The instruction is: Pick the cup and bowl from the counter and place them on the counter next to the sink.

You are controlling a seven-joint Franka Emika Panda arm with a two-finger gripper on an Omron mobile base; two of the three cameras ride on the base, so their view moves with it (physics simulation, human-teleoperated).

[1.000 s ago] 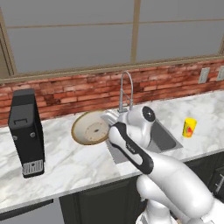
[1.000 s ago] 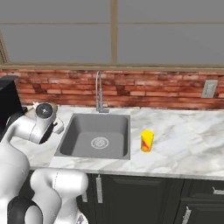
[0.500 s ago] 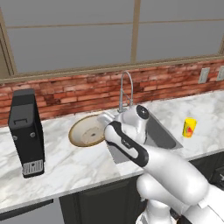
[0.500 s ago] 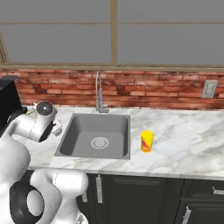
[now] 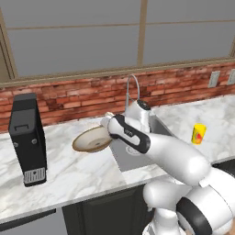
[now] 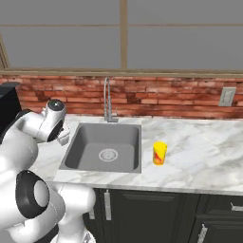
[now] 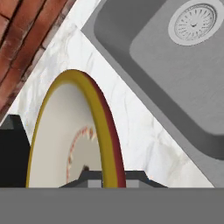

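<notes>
You are holding the bowl [image 5: 93, 139] just left of the sink [image 6: 105, 148].
The gripper [image 5: 109, 125] is clamping the bowl's rim, jaws pinched together on it, though the arm is hiding the fingertips. The cup [image 6: 159, 153] is standing right of the sink on the marble counter [image 6: 199, 156]; its red mark is unreadable. Brick wall and windows are running behind.

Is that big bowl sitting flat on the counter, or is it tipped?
Tipped. The bowl leans at an angle left of the sink, its rim pinched in the claw, with the inside facing up and sideways.
</notes>
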